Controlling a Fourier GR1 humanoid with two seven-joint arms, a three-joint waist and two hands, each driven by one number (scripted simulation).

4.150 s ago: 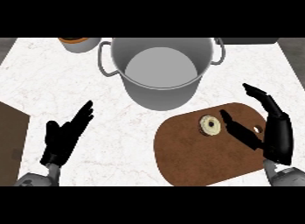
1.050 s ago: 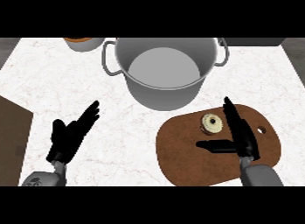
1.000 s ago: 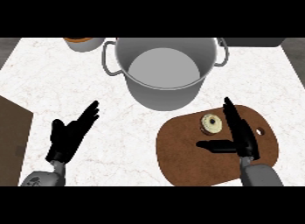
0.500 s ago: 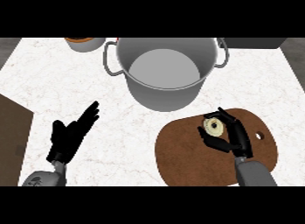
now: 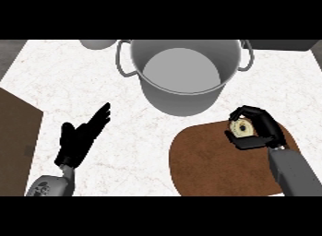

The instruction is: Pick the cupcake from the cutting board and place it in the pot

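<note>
Near the front left part of the white marbled counter (image 5: pixel 47 87), the black left hand (image 5: pixel 81 138) rests with its fingers straight and relaxed, pointing toward the far right, and it holds nothing. At the far edge of the counter, near the middle, stands the large grey metal pot (image 5: pixel 183 69) with two side handles. To the right, at the front edge, lies the brown rounded wooden cutting board (image 5: pixel 211 166). At the far right corner of this board, the black right hand (image 5: pixel 262 133) has its fingers and thumb curled around the small round tan cupcake (image 5: pixel 243 129), just beside the pot.
</note>
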